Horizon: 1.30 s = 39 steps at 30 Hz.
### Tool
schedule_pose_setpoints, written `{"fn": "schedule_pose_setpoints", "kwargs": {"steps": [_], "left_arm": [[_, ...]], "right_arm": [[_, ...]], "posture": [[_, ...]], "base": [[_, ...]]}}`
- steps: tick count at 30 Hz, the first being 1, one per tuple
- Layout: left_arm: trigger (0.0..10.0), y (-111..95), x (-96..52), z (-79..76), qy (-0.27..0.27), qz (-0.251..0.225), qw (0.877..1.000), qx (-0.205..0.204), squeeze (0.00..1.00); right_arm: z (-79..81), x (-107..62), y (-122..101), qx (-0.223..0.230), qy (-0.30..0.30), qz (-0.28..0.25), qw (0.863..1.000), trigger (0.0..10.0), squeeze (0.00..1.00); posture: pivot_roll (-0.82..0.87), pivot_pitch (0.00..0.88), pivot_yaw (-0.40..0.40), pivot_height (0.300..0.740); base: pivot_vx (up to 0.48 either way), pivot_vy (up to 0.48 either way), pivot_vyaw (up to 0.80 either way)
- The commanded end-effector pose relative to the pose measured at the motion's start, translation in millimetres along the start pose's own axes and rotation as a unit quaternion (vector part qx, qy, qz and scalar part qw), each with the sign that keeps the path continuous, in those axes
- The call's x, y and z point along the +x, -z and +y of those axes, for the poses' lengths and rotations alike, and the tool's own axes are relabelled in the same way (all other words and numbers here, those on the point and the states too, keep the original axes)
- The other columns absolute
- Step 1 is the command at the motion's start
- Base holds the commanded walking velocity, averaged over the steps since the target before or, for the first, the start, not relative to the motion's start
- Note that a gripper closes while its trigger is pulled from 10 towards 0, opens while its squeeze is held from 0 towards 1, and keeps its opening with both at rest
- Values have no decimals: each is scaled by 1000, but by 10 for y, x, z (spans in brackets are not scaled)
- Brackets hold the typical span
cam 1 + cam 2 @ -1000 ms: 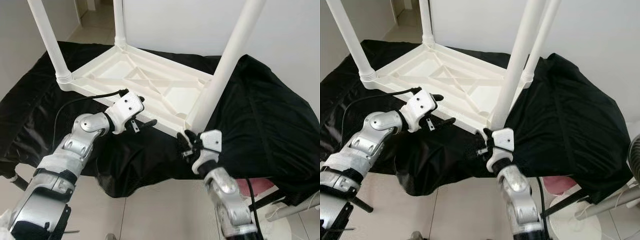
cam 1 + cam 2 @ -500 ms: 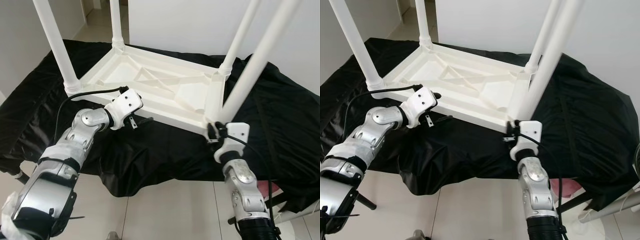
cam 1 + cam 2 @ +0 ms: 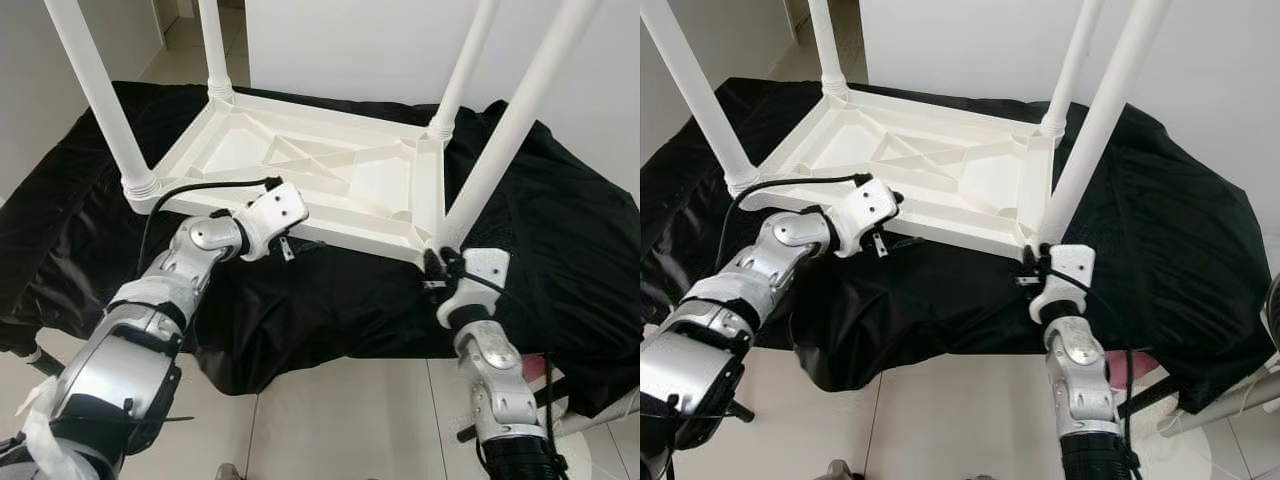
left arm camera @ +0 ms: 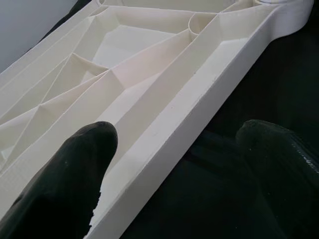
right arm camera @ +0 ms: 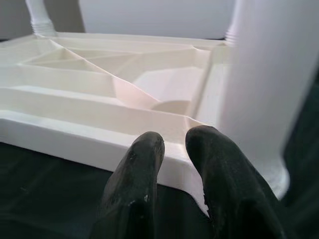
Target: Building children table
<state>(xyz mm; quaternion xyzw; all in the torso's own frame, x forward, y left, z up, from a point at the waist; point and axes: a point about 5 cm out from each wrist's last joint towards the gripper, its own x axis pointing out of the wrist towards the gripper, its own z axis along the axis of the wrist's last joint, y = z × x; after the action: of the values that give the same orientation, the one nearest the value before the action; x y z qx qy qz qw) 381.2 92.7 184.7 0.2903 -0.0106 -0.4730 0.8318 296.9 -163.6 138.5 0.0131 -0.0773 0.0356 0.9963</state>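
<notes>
A white plastic children's table point(image 3: 330, 180) lies upside down on a black cloth point(image 3: 560, 230), its legs pointing up. The near right leg point(image 3: 510, 130) rises from the corner closest to my right arm. My left gripper point(image 3: 300, 234) is open and straddles the near long rim. In the left wrist view one finger point(image 4: 84, 159) rests on the ribbed underside and the other finger point(image 4: 279, 154) hangs over the cloth. My right gripper point(image 3: 437, 265) is slightly open. Its fingertips point(image 5: 147, 149) press against the rim at the near right corner, beside the leg base point(image 5: 264, 99).
The cloth covers a low wide surface and hangs over its front edge point(image 3: 300, 350). Pale tiled floor point(image 3: 330, 420) lies below. A white wall point(image 3: 350, 45) stands behind. A pink object point(image 3: 535, 370) and a white stand point(image 3: 1220, 410) sit at the lower right.
The table has shifted. My left gripper has moved from just off the rim to straddling it. My right gripper has moved right, staying at the near right corner.
</notes>
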Motion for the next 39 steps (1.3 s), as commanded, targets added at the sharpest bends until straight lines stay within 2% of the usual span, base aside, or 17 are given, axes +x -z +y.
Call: {"fn": "schedule_pose_setpoints", "kwargs": {"steps": [1, 2, 7, 9, 10, 13, 20, 28, 32, 36, 38, 39], "left_arm": [[10000, 16, 18, 12, 4, 9, 1000, -20, 0], [10000, 36, 26, 32, -6, 21, 999, -30, 0], [10000, 62, 30, 98, -33, 40, 997, -63, 0], [10000, 68, 25, 119, -40, 47, 996, -62, 0], [10000, 90, 20, 150, -54, 68, 995, -55, 0], [10000, 91, 25, 164, -59, 76, 994, -54, 0], [10000, 77, 82, 148, -66, 84, 992, -69, 0], [10000, 68, 132, 128, -77, 93, 990, -71, 0], [10000, 28, 153, 169, -105, 94, 987, -77, 0], [10000, 30, 154, 170, -104, 98, 987, -78, 0], [10000, 77, 137, 113, -58, 108, 990, -71, 0], [10000, 77, 137, 113, -58, 108, 990, -71, 0]], "right_arm": [[50, 17, -46, 8, -11, -14, 1000, 10000, 0], [107, 28, -66, 14, -20, -19, 1000, 10000, 0], [197, 47, -97, 19, -30, -27, 999, 10000, 0], [216, 51, -113, 21, -32, -30, 999, 10000, 0], [268, 54, -176, 30, -43, -45, 998, 10000, 0], [301, 50, -237, 33, -49, -59, 996, 10000, 0], [329, -37, -359, 41, -48, -81, 995, 10000, 0], [316, -134, -363, 40, -37, -74, 996, 10000, 0], [308, -184, -347, 37, -35, -66, 997, 10000, 0], [307, -185, -350, 37, -35, -64, 997, 10000, 0], [310, -170, -355, 36, -37, -64, 997, 10000, 0], [310, -170, -355, 36, -37, -64, 997, 10000, 0]], "posture": [[-33, 64, -3, 740], [-38, 64, 1, 740], [-46, 66, 5, 740], [-49, 70, 5, 740], [-58, 86, 8, 740], [-73, 110, 12, 740], [-117, 159, 25, 740], [-145, 178, 28, 740], [-156, 185, 24, 740], [-152, 182, 23, 740], [-150, 181, 23, 740], [-150, 181, 23, 740]], "base": [[0, 0, 0], [0, 0, 0], [0, 0, 0], [0, 0, 0], [0, 0, 0], [0, 0, 0], [0, 0, 0], [0, 0, 0], [0, 0, 0], [0, 0, 0], [0, 0, 0], [0, 0, 0]]}}
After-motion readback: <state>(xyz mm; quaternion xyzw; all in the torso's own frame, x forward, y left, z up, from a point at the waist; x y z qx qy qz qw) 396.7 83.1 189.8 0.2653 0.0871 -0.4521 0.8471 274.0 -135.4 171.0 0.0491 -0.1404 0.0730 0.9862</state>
